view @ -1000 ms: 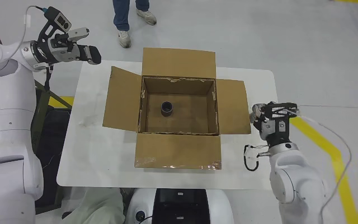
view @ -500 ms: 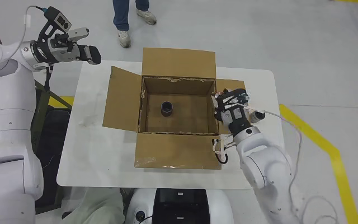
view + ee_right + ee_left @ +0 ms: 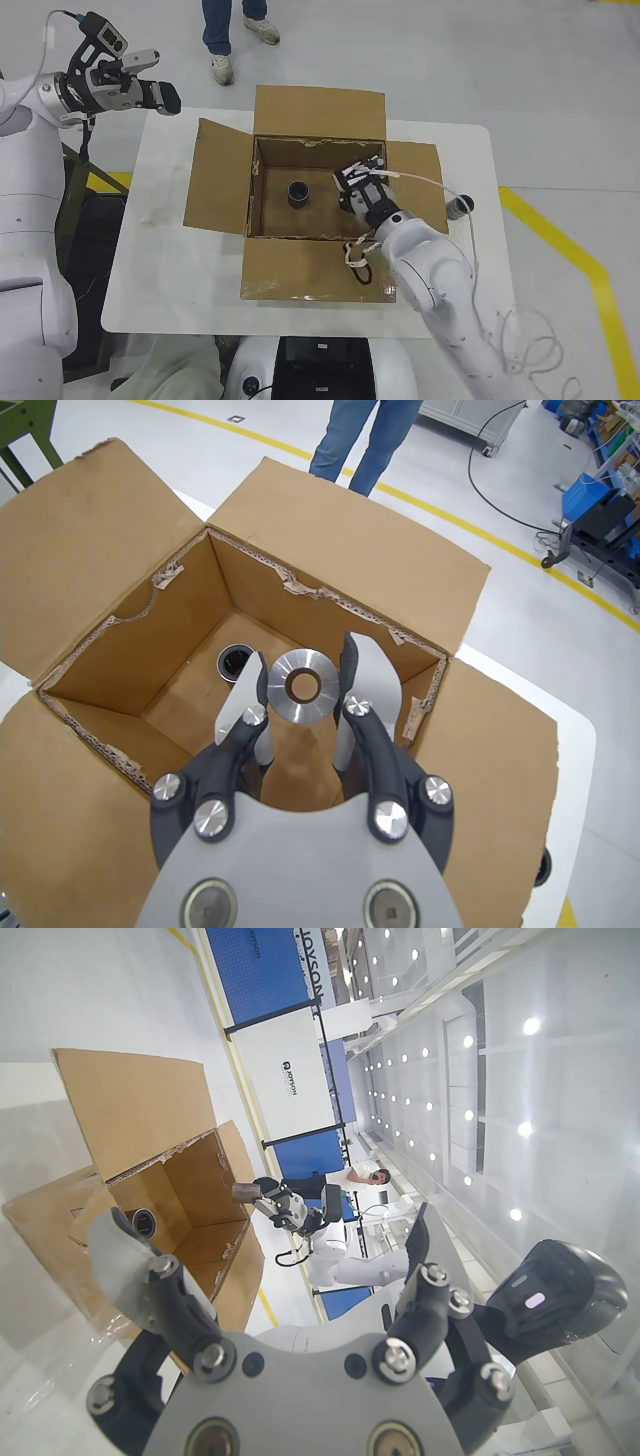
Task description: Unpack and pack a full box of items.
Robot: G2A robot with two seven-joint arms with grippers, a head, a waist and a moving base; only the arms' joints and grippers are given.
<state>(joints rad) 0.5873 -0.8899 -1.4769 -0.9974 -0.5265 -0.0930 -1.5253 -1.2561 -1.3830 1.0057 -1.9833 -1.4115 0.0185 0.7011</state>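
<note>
One ring [image 3: 320, 700] in right end effector [image 3: 301, 670]

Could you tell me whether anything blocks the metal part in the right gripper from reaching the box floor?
Nothing visible does: the right gripper holds the metal part over the open box, and the dark cylinder on its floor lies off to one side.

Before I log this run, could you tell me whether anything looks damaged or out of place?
Yes: the rim of the box is ragged, with torn cardboard scraps curling along its top edges. Nothing looks spilled.
</note>
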